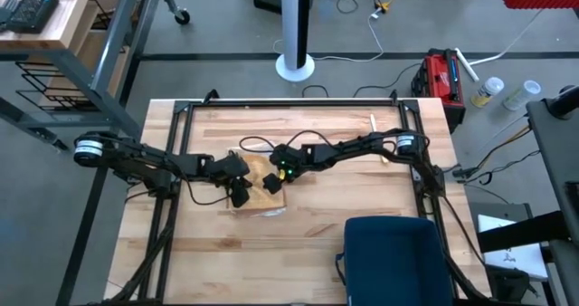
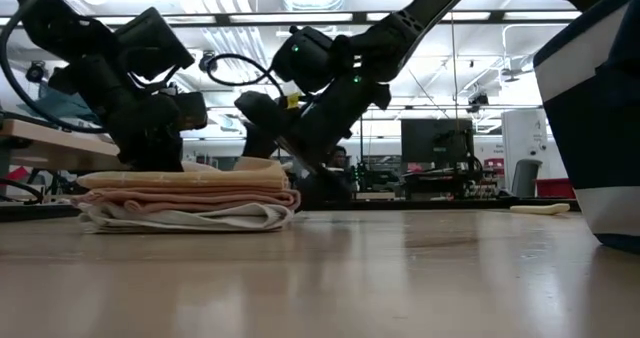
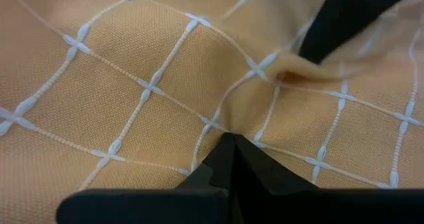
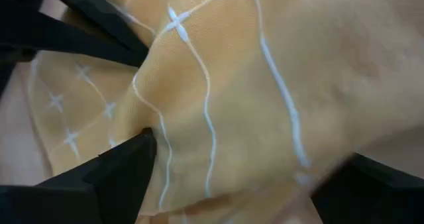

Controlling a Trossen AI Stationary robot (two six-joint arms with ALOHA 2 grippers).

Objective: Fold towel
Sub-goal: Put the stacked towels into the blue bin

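Note:
The orange towel [image 1: 264,196] with a white grid pattern lies folded on top of a pink and a white folded towel on the wooden table, left of its middle. My left gripper [image 1: 239,192] is shut, its tips down on the towel's top [image 3: 159,85] at the stack's left part [image 2: 160,163]. My right gripper [image 1: 277,174] is open and slants down over the stack's right end [image 2: 285,153]. A raised fold of the towel [image 4: 218,98] stands between its fingers. My left gripper presses its shut fingertips [image 3: 228,148] down on the towel's top layer [image 3: 222,121], slanting from above; the cloth puckers into creases around the tips. The towel lies on the other folded towels under them. My right gripper: one fingertip [image 4: 136,151] meets the raised fold's edge [image 4: 156,128]; whether it touches, I cannot tell.
A dark blue fabric bin stands on the table's near right part and fills the right edge of the low view [image 2: 600,108]. A small pale stick [image 1: 373,122] lies at the far right. A black frame [image 1: 289,102] borders the table.

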